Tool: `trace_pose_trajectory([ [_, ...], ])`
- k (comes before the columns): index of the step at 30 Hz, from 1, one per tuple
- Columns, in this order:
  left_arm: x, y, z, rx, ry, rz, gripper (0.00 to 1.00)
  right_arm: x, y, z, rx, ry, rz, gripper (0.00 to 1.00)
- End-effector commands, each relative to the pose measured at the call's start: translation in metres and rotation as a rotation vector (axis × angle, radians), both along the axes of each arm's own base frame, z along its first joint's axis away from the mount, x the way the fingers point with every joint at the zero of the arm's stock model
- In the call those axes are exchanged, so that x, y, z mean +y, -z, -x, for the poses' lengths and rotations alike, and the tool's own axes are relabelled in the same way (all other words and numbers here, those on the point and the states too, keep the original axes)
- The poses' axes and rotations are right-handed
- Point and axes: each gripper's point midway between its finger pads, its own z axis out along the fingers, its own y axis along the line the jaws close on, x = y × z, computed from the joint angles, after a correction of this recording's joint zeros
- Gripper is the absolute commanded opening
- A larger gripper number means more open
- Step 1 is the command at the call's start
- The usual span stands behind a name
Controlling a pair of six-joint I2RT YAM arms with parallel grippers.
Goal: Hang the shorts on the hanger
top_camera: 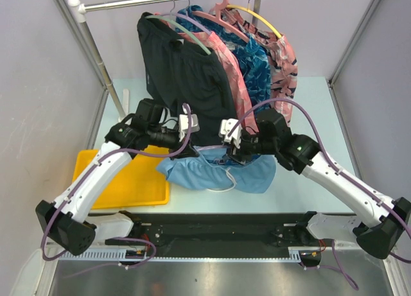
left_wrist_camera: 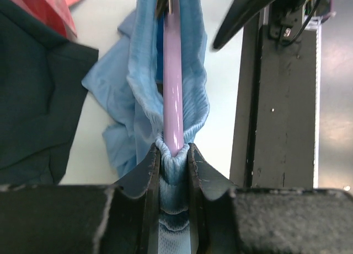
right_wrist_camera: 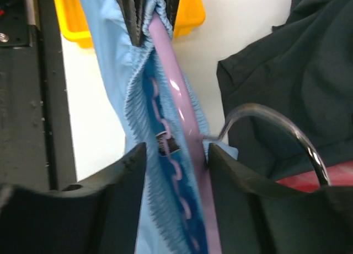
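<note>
**A:** Starting on the left: the left gripper (left_wrist_camera: 172, 152) is clamping its jaws together on the gathered waistband of the shorts (left_wrist_camera: 129, 94). The tip of the hanger (left_wrist_camera: 174, 88) is poking in right between them.

**B:** And that's where I'm worrying. The elastic is bunching just ahead of those jaws, so if the pinch is catching cloth only, the band could be springing back off the bar.

**A:** Over to the right gripper (right_wrist_camera: 176, 150): its jaws are standing apart, with the waistband and the lavender bar running between them. I cannot tell whether they're actually pressing.

**B:** The metal hook (right_wrist_camera: 276, 119) is curving out just beyond the right-hand jaw, close to the black shorts (right_wrist_camera: 298, 61). I'm guessing a snag there could be twisting the hanger out of the band.

**A:** Any writing?

**B:** A small dark tag (right_wrist_camera: 165, 144) is sitting inside the waistband between the jaws, but I'm reading nothing on it.
</note>
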Motion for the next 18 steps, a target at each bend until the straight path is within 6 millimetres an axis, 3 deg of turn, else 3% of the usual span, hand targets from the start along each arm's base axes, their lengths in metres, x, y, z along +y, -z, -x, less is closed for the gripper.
trace_pose_trajectory([
  [1, -0.013, -0.053, 0.017, -0.119, 0.106, 0.189, 0.01, 0.011, -0.021, -0.016, -0.11, 0.03, -0.03, 0.48],
  [7, -0.012, -0.054, 0.029, -0.12, 0.126, 0.233, 0.0, 0.009, -0.014, -0.015, -0.123, 0.027, 0.014, 0.33],
  [9, -0.012, -0.053, 0.031, -0.117, 0.128, 0.239, 0.0, 0.008, -0.011, -0.014, -0.127, 0.019, 0.03, 0.24],
  [12, -0.01, -0.05, 0.031, -0.117, 0.117, 0.229, 0.0, 0.006, -0.011, -0.015, -0.151, 0.02, 0.044, 0.0],
  [13, -0.01, -0.05, 0.031, -0.119, 0.113, 0.225, 0.01, 0.004, -0.014, -0.017, -0.167, 0.032, 0.043, 0.0],
  [16, -0.006, -0.046, 0.024, -0.126, 0.065, 0.194, 0.23, 0.0, -0.024, -0.019, -0.215, 0.042, 0.037, 0.0],
  [17, -0.004, -0.044, 0.021, -0.13, 0.042, 0.178, 0.4, -0.001, -0.027, -0.019, -0.23, 0.039, 0.034, 0.0],
  [18, -0.002, -0.048, 0.018, -0.146, 0.029, 0.17, 0.47, -0.003, -0.029, -0.019, -0.247, 0.034, 0.036, 0.0],
])
